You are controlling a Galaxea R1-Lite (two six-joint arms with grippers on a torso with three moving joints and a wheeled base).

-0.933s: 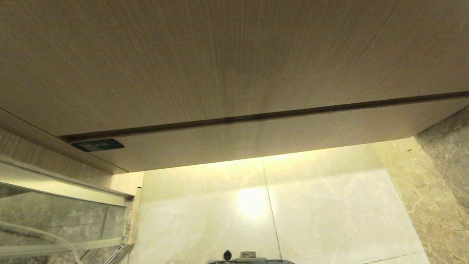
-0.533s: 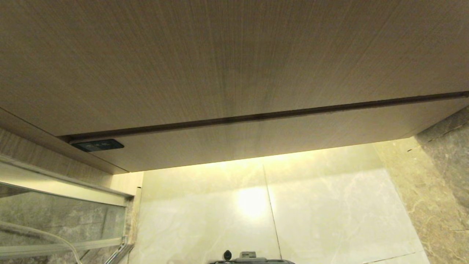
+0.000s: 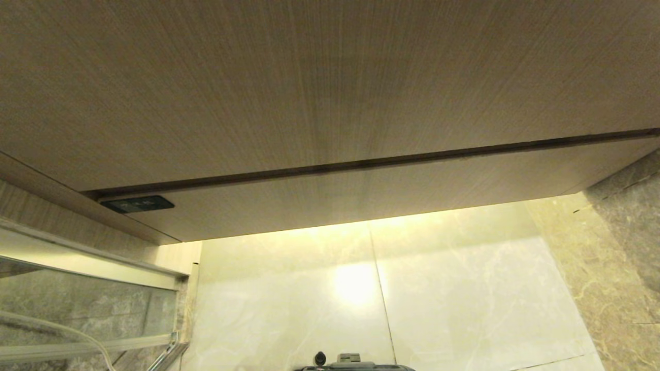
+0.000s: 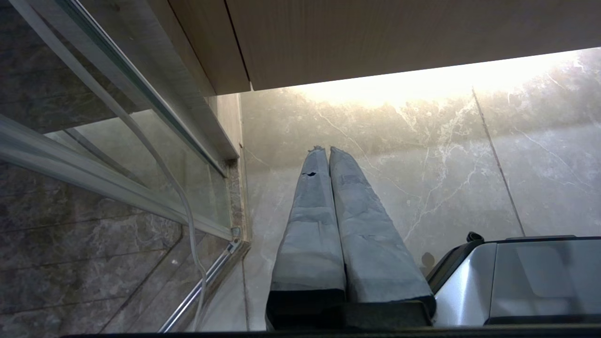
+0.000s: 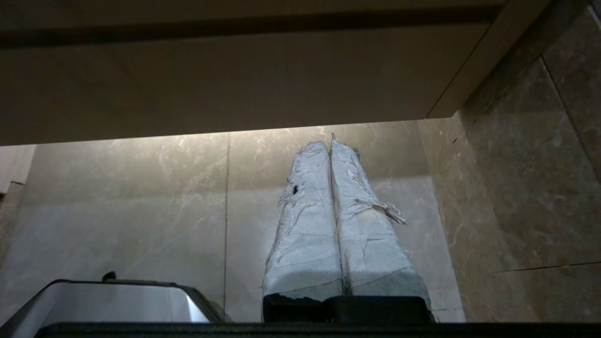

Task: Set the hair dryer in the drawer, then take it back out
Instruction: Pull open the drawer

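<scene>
Cabinet front, left arm idle, right arm moving, drawer closed.
Left gripper clenched, empty; closed drawer under the wood panel; right gripper clenched, empty. Hair dryer not visible. Risk: the handleless front offers shut fingers little purchase, so a pull may slip.

— How are the left gripper fingers finished?
— Long tapered fingers are wrapped in grey tape over black bases.
— And the right gripper?
— Whiter, wrinkled tape is seen, torn in places; a silver-grey base housing is glimpsed.
</scene>
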